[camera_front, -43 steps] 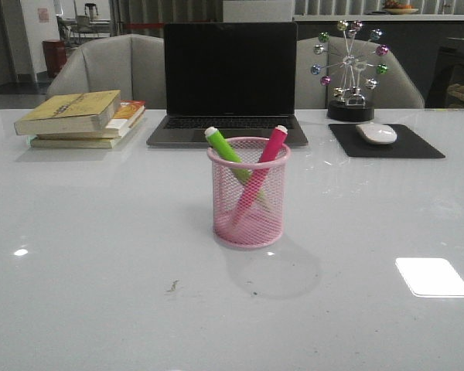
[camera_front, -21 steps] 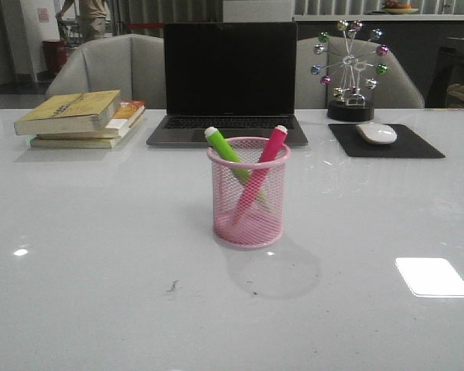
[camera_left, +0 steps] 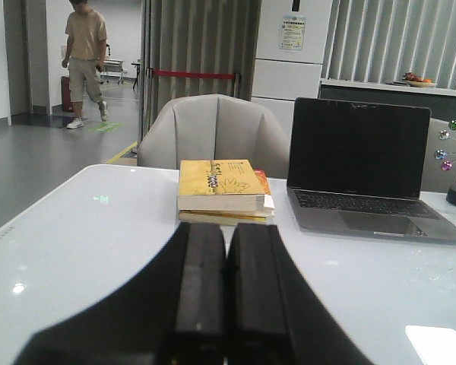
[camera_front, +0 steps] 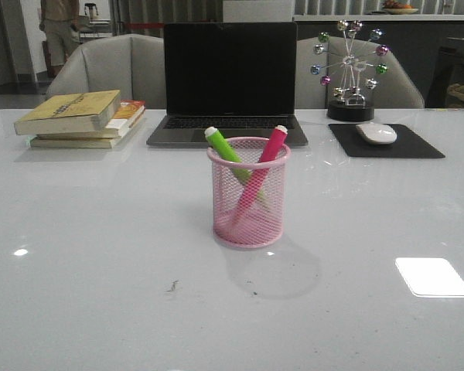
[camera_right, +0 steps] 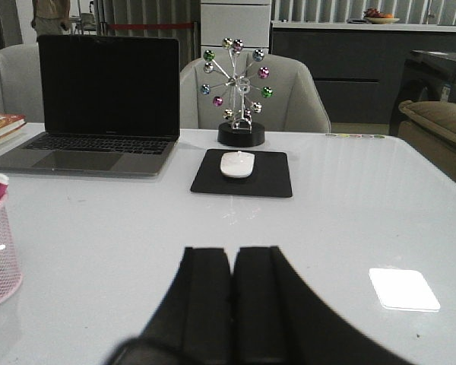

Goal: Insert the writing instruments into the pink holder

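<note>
Two markers stand crossed in the pink cup (camera_front: 248,201) at mid-table: the green one (camera_front: 223,147) leans left, the pink one (camera_front: 269,151) leans right, whitish ends up. Both grippers, left (camera_left: 226,304) and right (camera_right: 232,300), have their fingers pressed together on nothing, well apart from the cup. A laptop (camera_front: 230,81) sits behind it.

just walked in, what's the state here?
Nothing is being handled. The lime green marker and the magenta marker both stand crossed inside the pink mesh holder, mid-table in front of the laptop, so the insertion looks done. The left hand and right hand are shut, empty, and away from the cup. A person is walking in the background.
</note>
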Robot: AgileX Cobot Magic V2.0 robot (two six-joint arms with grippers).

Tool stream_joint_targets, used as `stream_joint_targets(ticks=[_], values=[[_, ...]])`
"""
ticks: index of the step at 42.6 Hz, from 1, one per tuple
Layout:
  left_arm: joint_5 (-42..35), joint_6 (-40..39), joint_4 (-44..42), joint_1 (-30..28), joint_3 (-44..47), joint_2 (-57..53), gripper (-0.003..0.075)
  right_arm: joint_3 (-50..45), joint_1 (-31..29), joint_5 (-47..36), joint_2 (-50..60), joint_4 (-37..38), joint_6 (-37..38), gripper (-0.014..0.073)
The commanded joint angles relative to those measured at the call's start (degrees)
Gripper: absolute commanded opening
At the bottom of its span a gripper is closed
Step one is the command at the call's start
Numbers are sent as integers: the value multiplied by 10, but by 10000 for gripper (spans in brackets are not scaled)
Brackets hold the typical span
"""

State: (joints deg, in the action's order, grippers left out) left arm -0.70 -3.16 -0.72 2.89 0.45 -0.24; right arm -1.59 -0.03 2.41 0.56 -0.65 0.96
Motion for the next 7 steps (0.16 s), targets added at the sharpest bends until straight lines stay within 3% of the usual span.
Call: stream_joint_targets(ticks=[1,7], values=[[-50,0,0,1,0,-10,93,7,-4,-45,13,0,-1,58],[-50,0,0,1,0,-10,93,7,-4,-45,13,0,-1,58]])
